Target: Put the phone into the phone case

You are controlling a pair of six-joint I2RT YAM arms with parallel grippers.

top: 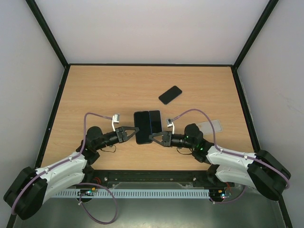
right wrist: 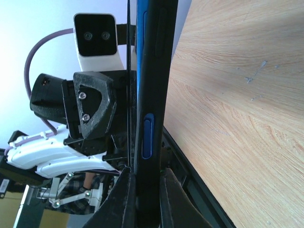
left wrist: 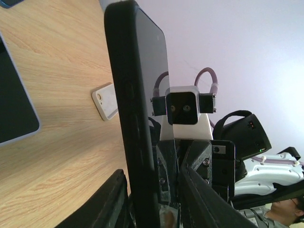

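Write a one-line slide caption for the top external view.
Right fingers pinch the edge of the black-cased phone at the left fingers, beside a dark blue-edged phone on the table.

a light wooden table (top: 95,90) sits boxed in by plain white walls (top: 152,28) with black corner posts (top: 47,33), evenly lit.

Illumination is even and diffuse. The bench (top: 118,90) carries only faint, soft shadows. The overhead view is sharp; both wrist views are bright, with close foreground slightly soft.
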